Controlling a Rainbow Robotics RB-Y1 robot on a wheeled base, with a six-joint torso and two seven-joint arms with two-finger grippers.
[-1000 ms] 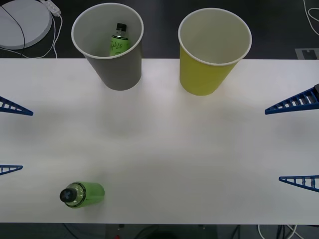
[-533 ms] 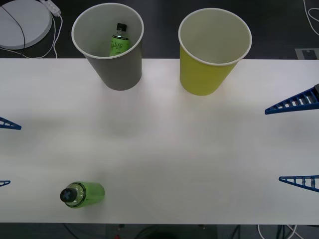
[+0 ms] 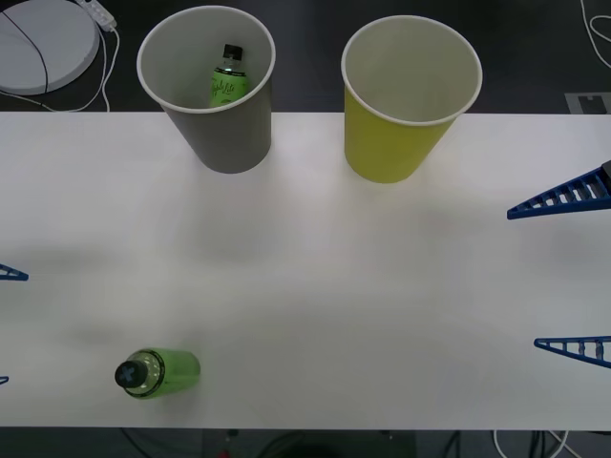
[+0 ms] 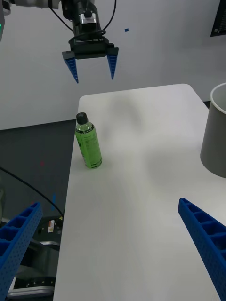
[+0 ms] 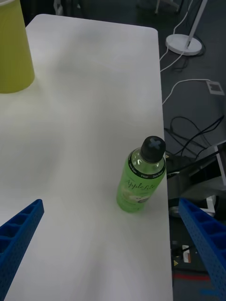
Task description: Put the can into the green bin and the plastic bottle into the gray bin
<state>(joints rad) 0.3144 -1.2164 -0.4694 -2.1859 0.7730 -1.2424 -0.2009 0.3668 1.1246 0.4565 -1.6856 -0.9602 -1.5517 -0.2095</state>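
A plastic bottle (image 3: 158, 372) stands near-left on the tabletop (image 3: 315, 286); left gripper (image 4: 91, 61) and right gripper (image 3: 563, 277) hover with jaws spread.

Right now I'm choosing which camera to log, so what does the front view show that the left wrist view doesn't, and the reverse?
Front view: the gray bin with a green bottle inside, the green bin's hollow inside, and the open right hand at the table's right edge. Left wrist view: the standing plastic bottle's printed label. Both share that bottle, the green bin and the white table.
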